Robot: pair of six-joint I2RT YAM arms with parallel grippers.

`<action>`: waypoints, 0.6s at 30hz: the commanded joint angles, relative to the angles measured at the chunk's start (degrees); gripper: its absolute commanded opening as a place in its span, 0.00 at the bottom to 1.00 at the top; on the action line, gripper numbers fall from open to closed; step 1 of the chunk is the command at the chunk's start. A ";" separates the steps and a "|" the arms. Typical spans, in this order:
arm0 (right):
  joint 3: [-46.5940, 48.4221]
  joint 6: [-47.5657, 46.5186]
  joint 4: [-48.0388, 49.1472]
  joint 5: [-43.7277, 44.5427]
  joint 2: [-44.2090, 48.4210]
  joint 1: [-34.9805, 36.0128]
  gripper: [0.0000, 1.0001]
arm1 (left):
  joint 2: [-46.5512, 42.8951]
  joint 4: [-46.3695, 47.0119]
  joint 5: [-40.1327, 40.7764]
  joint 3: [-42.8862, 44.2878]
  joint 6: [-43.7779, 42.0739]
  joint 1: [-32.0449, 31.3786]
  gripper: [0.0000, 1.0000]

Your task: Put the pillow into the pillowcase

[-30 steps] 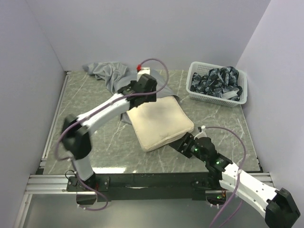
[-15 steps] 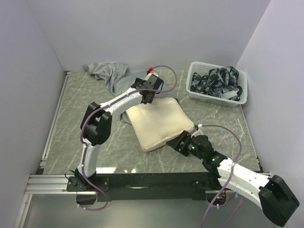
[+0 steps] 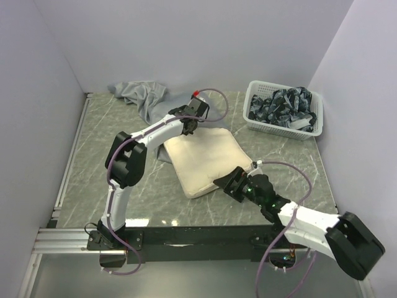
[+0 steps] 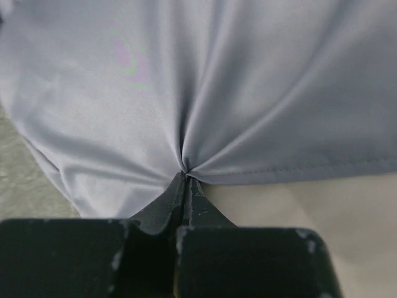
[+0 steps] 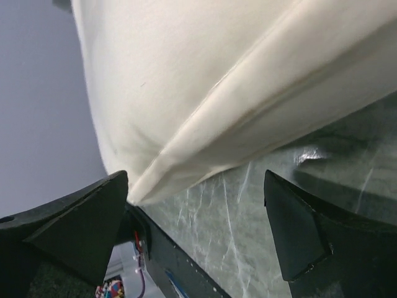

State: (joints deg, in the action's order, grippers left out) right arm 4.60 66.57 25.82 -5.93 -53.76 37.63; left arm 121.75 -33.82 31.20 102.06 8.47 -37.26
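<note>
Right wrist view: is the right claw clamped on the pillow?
No: the right claw stands wide open, one finger on each side of the pillow, nothing pinched.

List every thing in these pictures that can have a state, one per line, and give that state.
pillow: lying flat on the table, only its far end inside the pillowcase
pillowcase: crumpled, pinched at its hem
left gripper: shut on the pillowcase hem
right gripper: open, fingers either side of the pillow's near corner
basket: upright, filled with dark cloths
</note>
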 commanded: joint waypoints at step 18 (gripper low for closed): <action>39.33 -10.65 -11.48 4.17 -10.92 -5.46 0.00 | -39.30 -3.73 -36.23 -11.28 12.79 -10.95 0.01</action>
State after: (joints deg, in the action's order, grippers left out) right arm 34.28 62.98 17.30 -9.06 -68.88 32.97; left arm 89.80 -38.65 6.44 88.97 17.45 -41.28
